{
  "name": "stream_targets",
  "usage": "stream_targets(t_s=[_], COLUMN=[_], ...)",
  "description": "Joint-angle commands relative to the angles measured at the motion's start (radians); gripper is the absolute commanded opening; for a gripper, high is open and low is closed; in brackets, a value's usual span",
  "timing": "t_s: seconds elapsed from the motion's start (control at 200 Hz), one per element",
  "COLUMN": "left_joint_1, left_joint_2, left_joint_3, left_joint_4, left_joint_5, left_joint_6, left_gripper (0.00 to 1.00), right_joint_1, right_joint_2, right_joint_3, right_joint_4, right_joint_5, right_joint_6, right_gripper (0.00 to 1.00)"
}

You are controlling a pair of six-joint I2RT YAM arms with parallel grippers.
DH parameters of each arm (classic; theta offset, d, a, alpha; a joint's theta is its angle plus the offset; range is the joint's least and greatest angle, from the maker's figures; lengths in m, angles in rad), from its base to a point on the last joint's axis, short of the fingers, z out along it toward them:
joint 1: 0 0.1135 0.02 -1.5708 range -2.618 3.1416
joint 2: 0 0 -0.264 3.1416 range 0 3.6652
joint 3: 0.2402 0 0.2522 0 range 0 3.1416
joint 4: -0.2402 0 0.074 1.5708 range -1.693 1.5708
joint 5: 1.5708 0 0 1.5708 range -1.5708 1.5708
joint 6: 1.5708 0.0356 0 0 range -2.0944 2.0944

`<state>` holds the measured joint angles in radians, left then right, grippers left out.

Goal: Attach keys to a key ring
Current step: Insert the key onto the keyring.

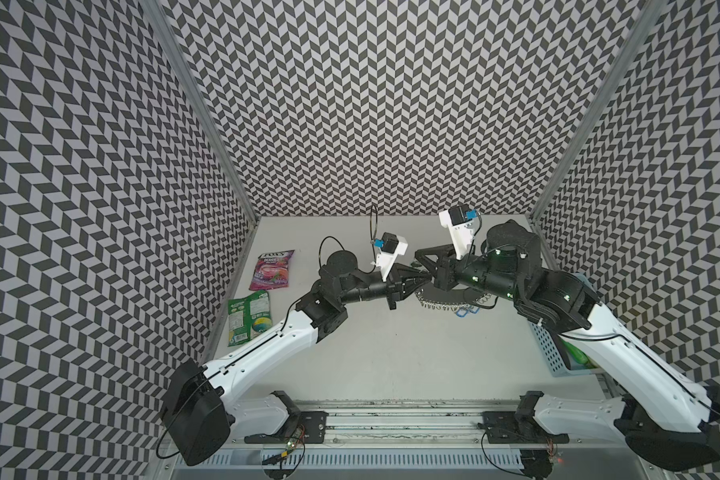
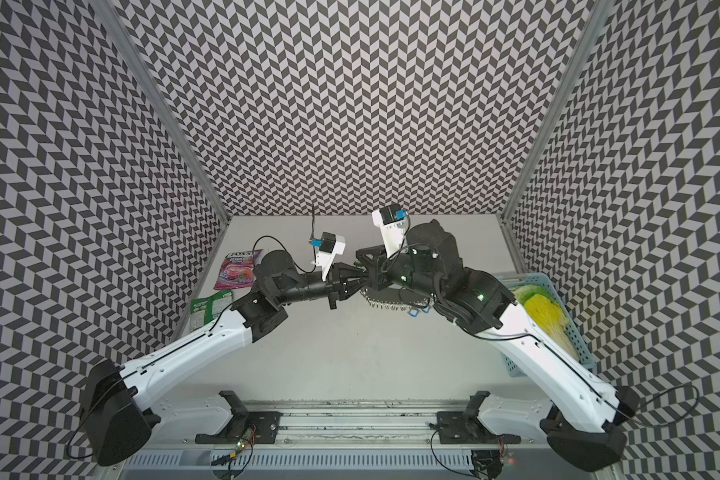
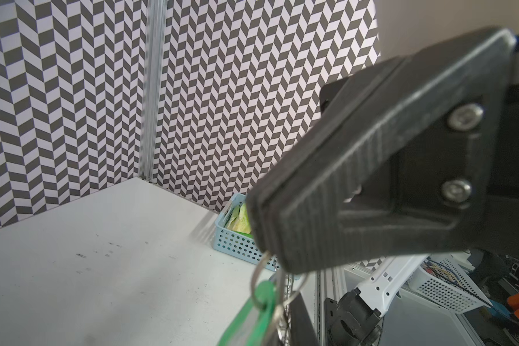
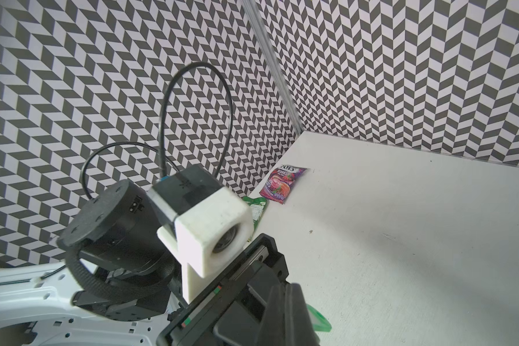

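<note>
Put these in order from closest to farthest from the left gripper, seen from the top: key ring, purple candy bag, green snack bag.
From the left gripper:
1. key ring, right beside its tip.
2. purple candy bag, off to the left, farther back.
3. green snack bag, off to the left, nearer the front.

We are seeing dark grey and white chevrons covering the walls (image 1: pixel 391 104), above a plain off-white table (image 1: pixel 391 365). The left gripper (image 1: pixel 425 279) and right gripper (image 1: pixel 418 254) are both showing matte black. At the left gripper's tip, the keys (image 3: pixel 247 316) are showing a bright green tag and silver metal. Below the right gripper, the key ring (image 1: pixel 454 296) is looking dark grey, fringed with silver wire rings (image 1: pixel 433 306) and blue tags (image 1: pixel 464 311). To the left of the left gripper are lying a purple packet (image 1: pixel 272 270) and a green packet (image 1: pixel 248 318). To the right of the right gripper, a pale blue, hole-dotted basket (image 3: pixel 237 244) is showing yellow-green contents (image 3: pixel 240 221).
</note>
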<state>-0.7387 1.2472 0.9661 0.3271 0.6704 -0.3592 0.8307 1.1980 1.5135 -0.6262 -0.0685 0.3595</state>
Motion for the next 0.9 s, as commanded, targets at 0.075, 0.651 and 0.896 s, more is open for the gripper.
stream_targets(t_s=[0.075, 0.651, 0.896], left_joint_1=[0.002, 0.000, 0.000], left_joint_2=[-0.029, -0.031, -0.032], left_joint_3=[0.022, 0.023, 0.023], left_joint_4=[0.043, 0.043, 0.039], left_joint_5=[-0.031, -0.021, -0.028], left_joint_6=[0.009, 0.000, 0.006], left_gripper=[0.00, 0.00, 0.00], right_joint_1=[0.020, 0.052, 0.055], right_joint_2=[-0.027, -0.060, -0.060], right_joint_3=[-0.004, -0.084, -0.083], right_joint_4=[0.026, 0.067, 0.072], right_joint_5=[0.056, 0.106, 0.105], right_joint_6=[-0.019, -0.033, -0.029], right_gripper=[0.00, 0.00, 0.00])
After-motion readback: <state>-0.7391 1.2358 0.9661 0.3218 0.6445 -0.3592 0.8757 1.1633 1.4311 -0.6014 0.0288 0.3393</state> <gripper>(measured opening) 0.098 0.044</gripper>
